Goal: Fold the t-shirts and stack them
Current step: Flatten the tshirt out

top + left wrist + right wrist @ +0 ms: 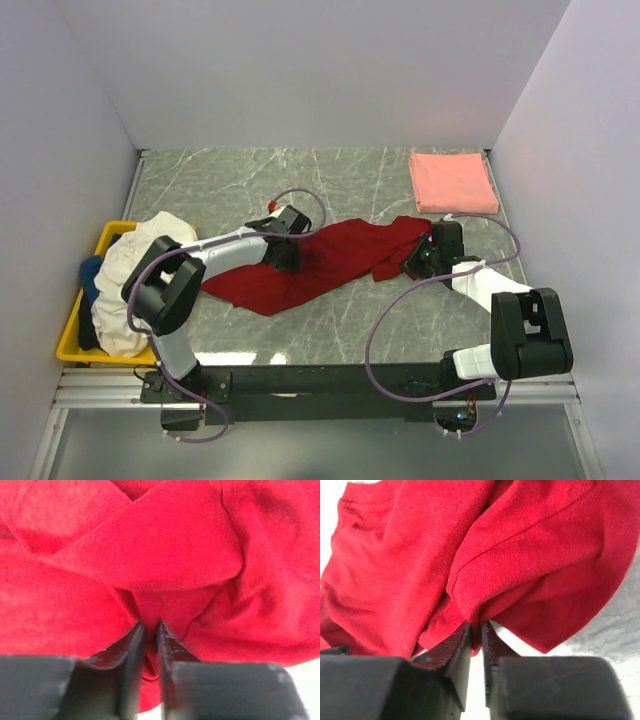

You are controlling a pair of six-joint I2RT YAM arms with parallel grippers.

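The dark red t-shirt (320, 262) lies crumpled across the middle of the table. My left gripper (283, 252) is shut on a fold of the dark red t-shirt (165, 565) near its left part. My right gripper (416, 262) is shut on the shirt's right end (520, 555). The salmon-pink t-shirt (452, 181) lies folded at the back right. The cream-white t-shirt (135, 280) is heaped in the yellow bin (72, 345) at the left, with a bit of the blue t-shirt (90, 275) showing beside it.
The grey marble table (300, 180) is walled at the back and both sides. The bin sits at its left edge. Purple cables (400, 310) loop over the table's front right.
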